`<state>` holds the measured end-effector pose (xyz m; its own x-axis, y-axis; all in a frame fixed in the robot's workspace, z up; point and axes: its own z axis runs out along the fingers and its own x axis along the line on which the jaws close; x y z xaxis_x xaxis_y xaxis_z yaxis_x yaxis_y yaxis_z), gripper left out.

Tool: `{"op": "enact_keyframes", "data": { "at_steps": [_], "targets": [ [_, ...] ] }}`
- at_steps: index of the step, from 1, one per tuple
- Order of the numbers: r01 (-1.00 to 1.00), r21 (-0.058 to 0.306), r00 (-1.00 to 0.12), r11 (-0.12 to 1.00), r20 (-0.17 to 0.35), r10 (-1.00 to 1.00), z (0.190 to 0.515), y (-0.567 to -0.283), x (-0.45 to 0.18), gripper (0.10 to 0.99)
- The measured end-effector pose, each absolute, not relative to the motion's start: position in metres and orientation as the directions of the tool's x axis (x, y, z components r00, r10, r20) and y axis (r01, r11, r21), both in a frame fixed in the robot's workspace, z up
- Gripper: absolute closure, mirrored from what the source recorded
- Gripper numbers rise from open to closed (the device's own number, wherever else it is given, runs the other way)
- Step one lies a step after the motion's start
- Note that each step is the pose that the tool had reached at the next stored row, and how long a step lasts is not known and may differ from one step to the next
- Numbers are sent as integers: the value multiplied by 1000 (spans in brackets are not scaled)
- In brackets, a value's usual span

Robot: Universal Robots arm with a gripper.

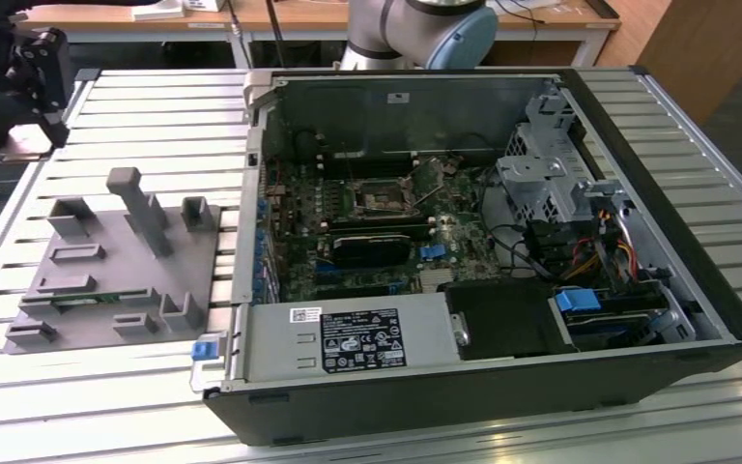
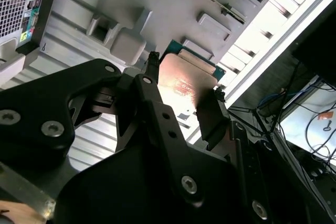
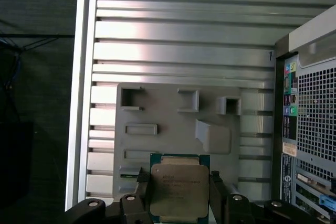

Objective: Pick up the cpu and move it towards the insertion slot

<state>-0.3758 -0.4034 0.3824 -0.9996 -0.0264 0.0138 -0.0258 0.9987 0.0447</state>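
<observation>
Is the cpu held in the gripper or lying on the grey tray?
Held. In the first wrist view the gripper clamps the cpu by two opposite edges, clear of the grey tray.

The counter [image 1: 152, 106] is a metal surface made of long pale slats. Directly on it lie a grey tray [image 1: 113, 275], at the exterior view's left, and just beside it an open black computer case [image 1: 448, 396].

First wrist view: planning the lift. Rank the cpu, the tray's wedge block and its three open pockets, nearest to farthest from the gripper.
1. cpu, clamped in the gripper.
2. wedge block, middle of the grey tray, beyond the cpu.
3. three open pockets, along the tray's far edge.
</observation>
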Motion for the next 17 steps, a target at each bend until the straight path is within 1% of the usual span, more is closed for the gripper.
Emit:
{"op": "enact_keyframes", "data": {
  "at_steps": [17],
  "targets": [
    [-26, 45, -1000, 999, 14, -26, 382, -400, -353, 553]
  ]
}}
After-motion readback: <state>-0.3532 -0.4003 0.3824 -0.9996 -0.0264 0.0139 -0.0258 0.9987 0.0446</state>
